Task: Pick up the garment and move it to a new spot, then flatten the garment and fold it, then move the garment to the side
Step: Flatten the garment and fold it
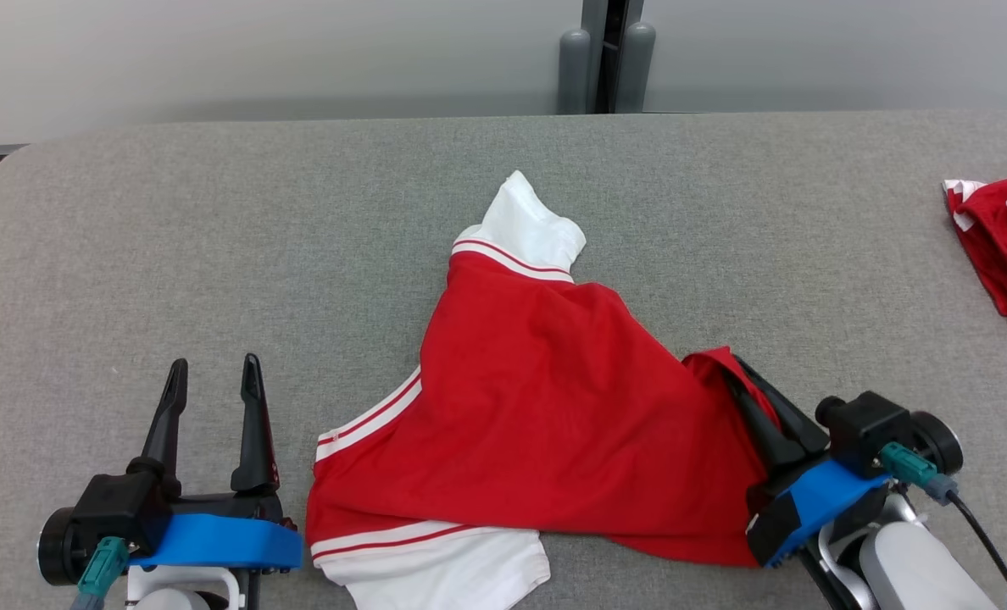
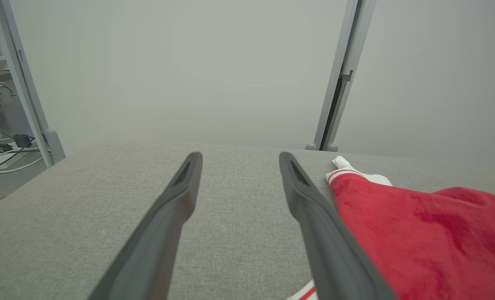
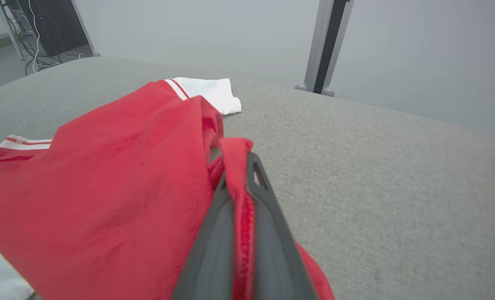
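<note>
**Q:** On the grey desk (image 1: 215,212), where did the garment lie?

**A:** Mid-desk, toward the near edge. The red garment (image 1: 537,381) lay rumpled, with one white sleeve pointing away and another at the front edge.

**Q:** And the claws?

**A:** The right claw (image 1: 739,373) was clenched on a red fold at the garment's right side, where the cloth peaked. The left claw (image 1: 215,364) stood released, fingers spread wide, just left of the cloth. A second red-and-white cloth (image 1: 999,246) lay far right, well apart.
</note>
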Tool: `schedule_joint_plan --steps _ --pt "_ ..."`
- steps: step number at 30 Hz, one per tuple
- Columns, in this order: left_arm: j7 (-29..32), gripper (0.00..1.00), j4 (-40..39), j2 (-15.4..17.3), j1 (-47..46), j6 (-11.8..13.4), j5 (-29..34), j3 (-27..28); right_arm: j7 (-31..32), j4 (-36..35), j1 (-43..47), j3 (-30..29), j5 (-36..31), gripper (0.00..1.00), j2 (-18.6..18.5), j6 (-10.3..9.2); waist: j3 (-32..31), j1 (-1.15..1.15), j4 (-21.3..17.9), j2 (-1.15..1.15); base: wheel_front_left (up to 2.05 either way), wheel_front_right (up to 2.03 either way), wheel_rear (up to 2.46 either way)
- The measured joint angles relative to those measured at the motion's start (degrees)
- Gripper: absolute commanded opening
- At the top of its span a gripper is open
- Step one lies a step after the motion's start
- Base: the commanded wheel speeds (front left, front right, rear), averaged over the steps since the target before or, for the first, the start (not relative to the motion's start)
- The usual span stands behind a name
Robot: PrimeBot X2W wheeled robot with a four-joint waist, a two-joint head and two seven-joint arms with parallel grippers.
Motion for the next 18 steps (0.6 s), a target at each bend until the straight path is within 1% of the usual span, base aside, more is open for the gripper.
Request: schedule_joint_plan --steps 4,8,12,18 --pt "0.0 1.0 -0.1 0.0 0.0 0.0 0.2 0.0 0.0 -4.3 -2.2 -0.9 0.0 0.0 0.7 0.0 0.2 0.0 -0.5 0.0 0.0 0.0 0.0" --pt "0.0 1.0 -0.1 0.0 -0.4 -0.4 0.3 -0.4 0.9 -4.8 -6.9 -1.4 -0.4 0.0 1.4 0.0 0.8 0.0 -0.4 0.0 0.0 0.0 0.0" --pt "0.0 1.0 0.0 0.0 -1.4 -0.4 -0.1 -1.1 1.6 -1.4 -12.0 -1.1 -0.4 0.0 2.0 0.0 1.5 0.0 0.7 0.0 0.0 0.0 0.0" --pt "0.0 1.0 0.1 0.0 -2.4 -0.3 -0.7 -2.0 0.2 7.8 -19.8 -0.5 -0.4 0.0 1.3 0.0 2.9 0.0 2.9 0.0 0.0 0.0 0.0"
